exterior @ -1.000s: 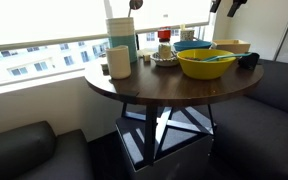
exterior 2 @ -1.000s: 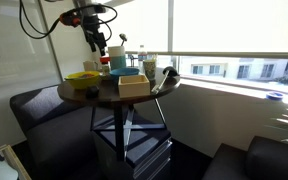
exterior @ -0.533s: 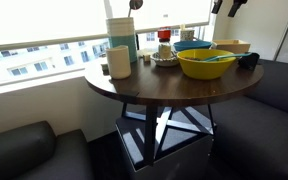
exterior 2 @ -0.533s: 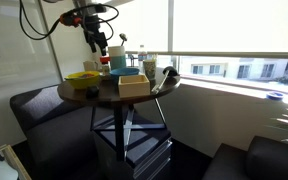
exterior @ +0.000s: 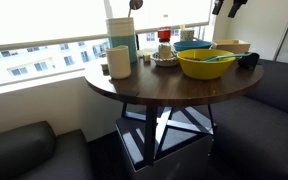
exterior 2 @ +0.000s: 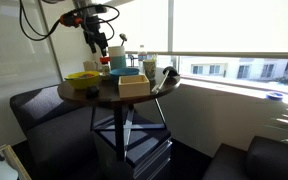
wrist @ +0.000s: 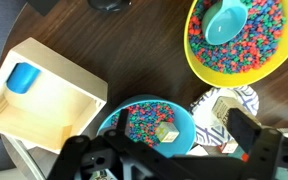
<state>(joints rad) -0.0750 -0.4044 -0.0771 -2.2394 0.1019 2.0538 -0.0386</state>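
Pale matt wooden box (wrist: 59, 100), glossy yellow plastic bowl (wrist: 192, 50), smooth dark wood table (wrist: 134, 50)

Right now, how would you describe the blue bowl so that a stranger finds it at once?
On the round dark table, look beside the pale wooden box and the yellow bowl. The blue bowl holds coloured beads and one small block; the yellow one holds a scoop instead.

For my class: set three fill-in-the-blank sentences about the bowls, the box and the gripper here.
1. The teal scoop lies in a bowl coloured ____.
2. The gripper, jaws open, hangs ____ the table.
3. The wooden box holds one object coloured ____.
Missing words: yellow; above; blue.
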